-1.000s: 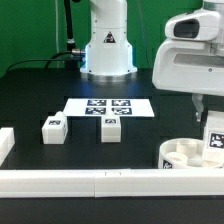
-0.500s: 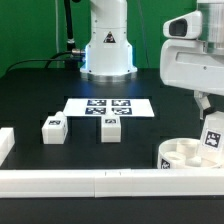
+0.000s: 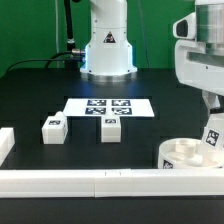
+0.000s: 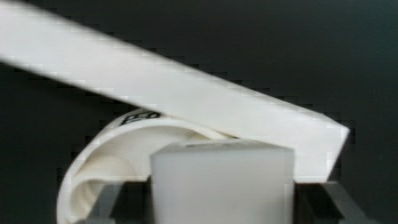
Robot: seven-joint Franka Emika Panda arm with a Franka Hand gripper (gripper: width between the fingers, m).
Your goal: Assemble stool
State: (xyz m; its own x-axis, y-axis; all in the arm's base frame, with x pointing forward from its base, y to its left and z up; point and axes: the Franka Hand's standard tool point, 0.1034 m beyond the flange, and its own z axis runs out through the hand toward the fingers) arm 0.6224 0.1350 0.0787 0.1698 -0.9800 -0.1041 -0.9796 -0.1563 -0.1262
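The job is at an early stage. The seat (image 3: pixel 181 156) lies flat on the table at the exterior view's right, close behind the long white rail (image 3: pixel 90 182) that runs along the front. Its sockets face up, and those that show look empty.

Two legs lie loose and well apart from the seat: one (image 3: pixel 53 128) towards the exterior view's left, the other (image 3: pixel 110 128) just in front of the marker board (image 3: pixel 108 105). Neither is touched.

The gripper (image 3: pixel 209 118) is clamped on the third leg (image 3: pixel 213 138), its tag facing the camera. It holds the leg slightly tilted over the far right part of the seat. In the wrist view the leg (image 4: pixel 219 178) sits between the two fingers (image 4: pixel 121 198) with the seat's curved wall (image 4: pixel 111 170) just behind it. Whether its lower end is in a socket cannot be told from either picture.

My judgement: no leg is joined yet — the first is still being fitted. What is left is to finish fitting this leg, then fetch and fit the other two.
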